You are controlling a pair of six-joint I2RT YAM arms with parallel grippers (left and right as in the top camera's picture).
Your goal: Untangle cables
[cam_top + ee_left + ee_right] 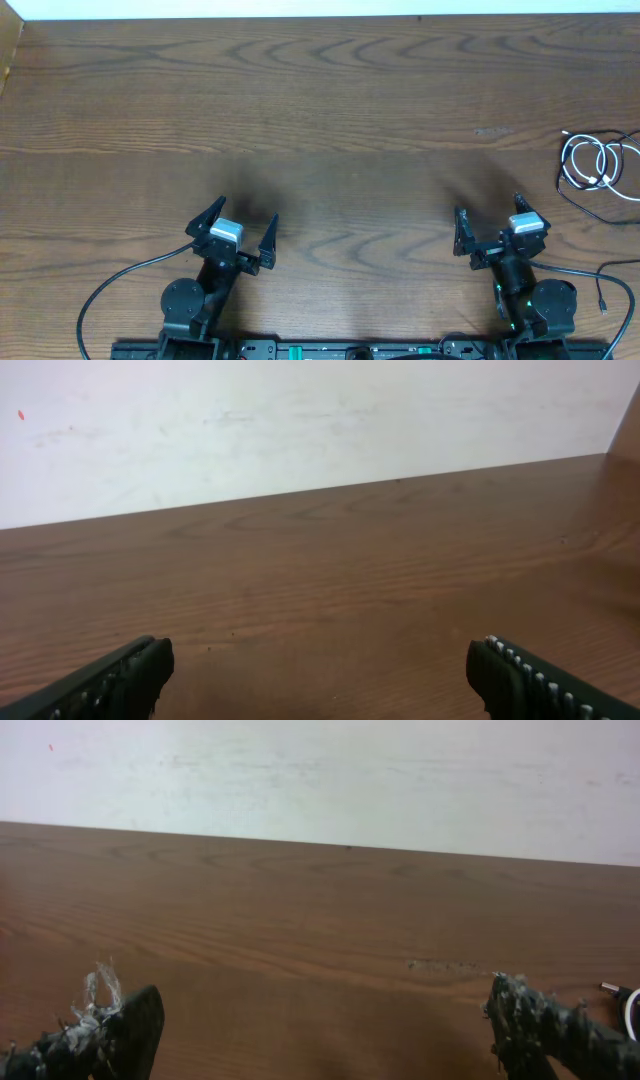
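The left gripper [239, 218] has its jaws spread wide with nothing between them. In the left wrist view its two dark fingers [112, 680] sit at the bottom corners, with only bare wood in the gap. The right gripper [488, 209] is likewise spread wide and holds nothing. In its own camera one finger carries a frayed, translucent scrap [96, 996] at its tip. The surface of the other finger looks rough and worn.

Both grippers hover high over the near part of the brown wooden table [330, 100], well apart from each other, each pointing away from its arm's base at the front edge.

The white cable [603, 165] lies coiled in a few loose loops at the far right edge of the table, beyond and to the right of the right gripper and not touching it. The black cable [583, 208] loops around and through the white coil, so the two overlap, and part of the tangle runs off the right edge of the overhead view. The right wrist view catches only a sliver of white and a small plug end [611, 988] at its right margin.

A thin black lead with a small plug [603, 301] lies beside the right arm's base. Whether it joins the tangle cannot be told. A pale wall [300, 430] rises behind the table's far edge.
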